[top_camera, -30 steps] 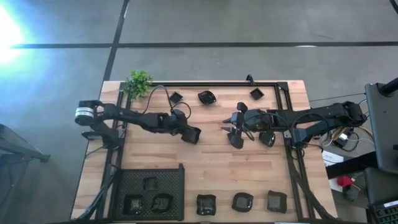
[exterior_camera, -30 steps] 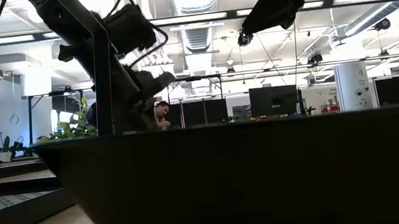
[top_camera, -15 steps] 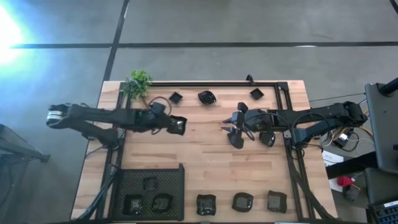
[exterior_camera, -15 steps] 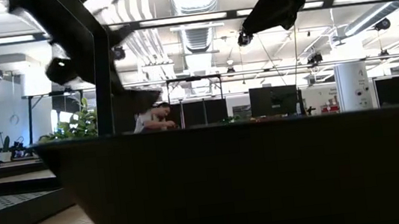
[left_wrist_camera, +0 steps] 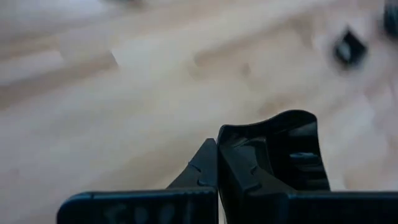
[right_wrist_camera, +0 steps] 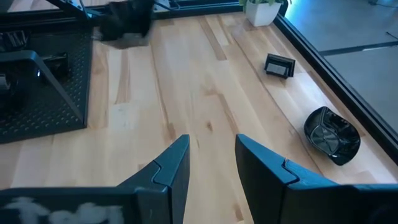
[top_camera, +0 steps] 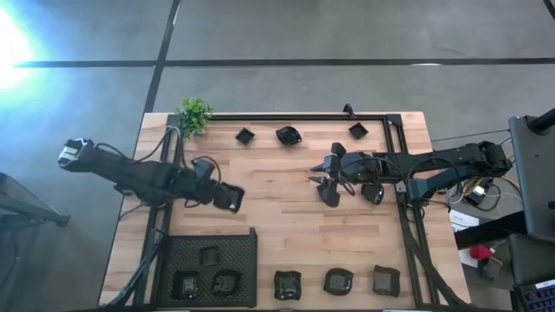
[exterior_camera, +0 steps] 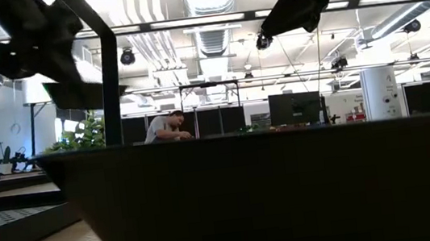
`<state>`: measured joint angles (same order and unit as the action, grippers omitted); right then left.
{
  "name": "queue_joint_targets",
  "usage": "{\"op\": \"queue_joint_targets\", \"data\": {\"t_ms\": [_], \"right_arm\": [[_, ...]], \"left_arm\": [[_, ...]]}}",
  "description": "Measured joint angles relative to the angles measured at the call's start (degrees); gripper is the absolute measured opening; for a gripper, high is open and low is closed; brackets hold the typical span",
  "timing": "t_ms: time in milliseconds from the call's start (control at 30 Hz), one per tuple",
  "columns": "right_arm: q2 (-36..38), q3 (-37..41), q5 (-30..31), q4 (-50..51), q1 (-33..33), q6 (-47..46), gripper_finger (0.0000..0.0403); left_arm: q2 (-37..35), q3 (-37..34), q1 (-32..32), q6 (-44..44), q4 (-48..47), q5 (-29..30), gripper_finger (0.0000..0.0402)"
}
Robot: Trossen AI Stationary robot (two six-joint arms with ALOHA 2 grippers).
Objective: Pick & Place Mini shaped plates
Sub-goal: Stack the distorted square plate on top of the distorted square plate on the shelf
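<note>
Nearest the front edge, the black mesh tray [top_camera: 212,269] is seen to hold three mini plates already [top_camera: 208,279], so that much of the job looks done. Just beside the tray, a row of three more dark plates [top_camera: 336,282] is laid along the front edge, untouched. Further in, above the bare wood and a little behind the tray, the left gripper [top_camera: 229,198] is seen clamped tight on a square-ish black plate [left_wrist_camera: 277,155], pinched by its rim between the fingers in the left wrist view; it is judged to be in transit toward the tray, not yet over it. At mid-table on the other side, the right gripper [top_camera: 328,189] is held with its fingers parted and nothing between them [right_wrist_camera: 208,165], waiting; a dark rounded item [top_camera: 373,192] lies under that arm, possibly another plate, but this cannot be told for sure. At the far edge three plates are left: a small square one [top_camera: 244,135], a rounded one [top_camera: 288,134] and another square one [top_camera: 357,130], with the green plant [top_camera: 192,115] at the far left corner. By count, three are placed, one is carried, and at least six are left to move.
</note>
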<state>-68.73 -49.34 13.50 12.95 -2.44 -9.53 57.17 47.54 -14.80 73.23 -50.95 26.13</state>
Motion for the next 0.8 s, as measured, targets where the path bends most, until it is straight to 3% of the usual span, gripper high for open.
{"op": "queue_joint_targets", "data": {"t_ms": [200,367,567,800], "right_arm": [[0.0,0.0,0.0,0.0,0.0,-0.9,0.0123],[0.0,0.0,0.0,0.0,0.0,-1.0,0.0123],[0.0,0.0,0.0,0.0,0.0,-1.0,0.0123],[0.0,0.0,0.0,0.0,0.0,-3.7,0.0123]], "left_arm": [[-0.4,0.1,-6.1,-3.4,-1.8,-12.3,0.0000],[-0.4,0.1,-10.8,-15.8,-2.4,-21.8,0.0000],[-0.4,0.1,-15.8,-27.5,-2.0,-26.9,0.0000],[0.3,0.1,-20.1,-31.6,-0.5,-32.4,0.0000]]}}
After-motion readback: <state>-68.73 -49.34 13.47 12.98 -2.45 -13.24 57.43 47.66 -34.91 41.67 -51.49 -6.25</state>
